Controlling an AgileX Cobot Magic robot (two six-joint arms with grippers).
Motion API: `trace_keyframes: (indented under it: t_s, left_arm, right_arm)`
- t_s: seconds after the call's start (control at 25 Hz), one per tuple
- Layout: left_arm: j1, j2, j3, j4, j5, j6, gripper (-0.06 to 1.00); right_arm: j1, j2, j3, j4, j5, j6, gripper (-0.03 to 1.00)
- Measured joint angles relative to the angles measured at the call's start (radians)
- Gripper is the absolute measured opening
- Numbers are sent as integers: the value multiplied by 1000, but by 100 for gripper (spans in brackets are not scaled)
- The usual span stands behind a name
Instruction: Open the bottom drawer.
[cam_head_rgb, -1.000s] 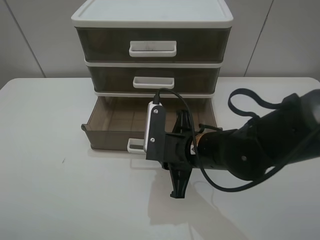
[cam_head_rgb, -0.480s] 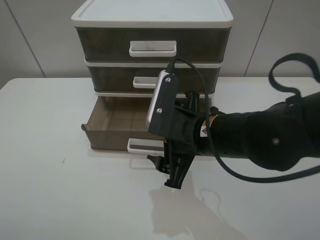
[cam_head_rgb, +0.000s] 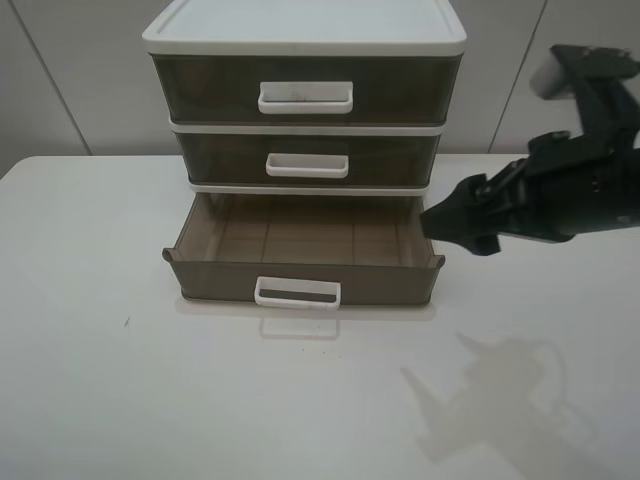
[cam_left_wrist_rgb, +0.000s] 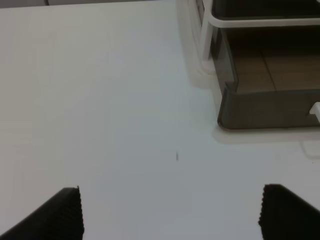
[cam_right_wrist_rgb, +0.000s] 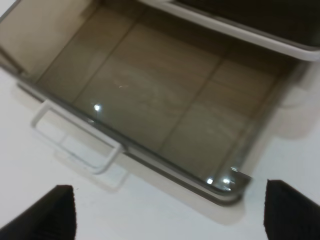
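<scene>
So the bottom drawer is sitting pulled well out of the white-framed chest, its tray sticking forward over the table while the two upper drawers are pushed flush; you can see right down onto its ribbed brownish floor, which looks empty; the white loop handle hangs free at the front with nothing on it, and I'd say that's because the pull is basically done and nobody needs it anymore.

The right gripper hovers up off the table just beside the drawer's right front corner, touching nothing; from its own camera the two dark fingertips sit wide apart with the open tray between them in the background, so the jaws are spread and holding nothing; makes sense for an arm that has no reason to grip the handle now.

The left gripper only shows in its wrist view; fingers also well apart over bare tabletop, off to the drawer's left corner; looks parked out of the way, since this job only needs one arm imo.
</scene>
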Motion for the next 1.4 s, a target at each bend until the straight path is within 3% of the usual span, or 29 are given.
trace_keyframes:
  t_s: [0.16, 0.36, 0.6, 0.88, 1.4]
  left_arm:
    - [0, 0, 0, 0, 0, 0, 72]
    - [0, 0, 0, 0, 0, 0, 72]
    - [0, 0, 0, 0, 0, 0, 72]
    - [0, 0, 0, 0, 0, 0, 72]
    - [0, 0, 0, 0, 0, 0, 72]
  right_arm:
    - [-184, -246, 0, -205, 165, 214, 64]
    - [-316, -570, 0, -296, 311, 263, 72]
    - [-330, -853, 0, -350, 438, 274, 75]
    - [-330, -987, 0, -394, 555, 277, 76]
    - [-332, -1069, 67, -336, 583, 270, 76]
